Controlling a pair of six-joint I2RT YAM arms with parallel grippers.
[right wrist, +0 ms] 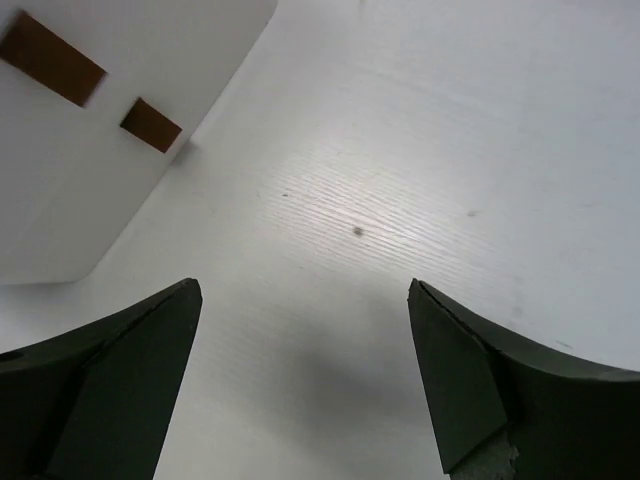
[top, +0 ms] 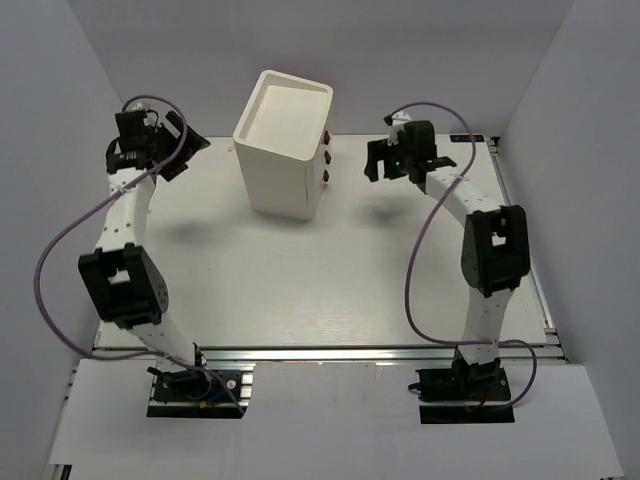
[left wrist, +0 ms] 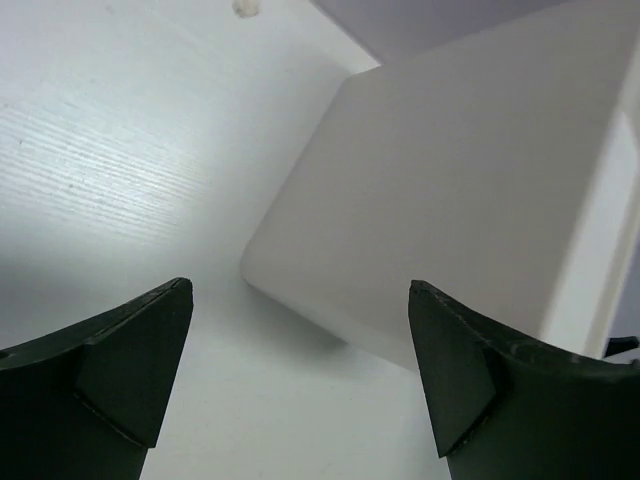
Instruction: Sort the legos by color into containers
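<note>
White table (top: 350, 280) w/ cabinet (top: 283, 150); left jaws & right jaws wide open, empty.

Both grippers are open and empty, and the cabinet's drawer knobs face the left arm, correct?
Not quite: the top external view shows the knobs on the cabinet facing the right arm. The left gripper and right gripper are open and empty.
</note>
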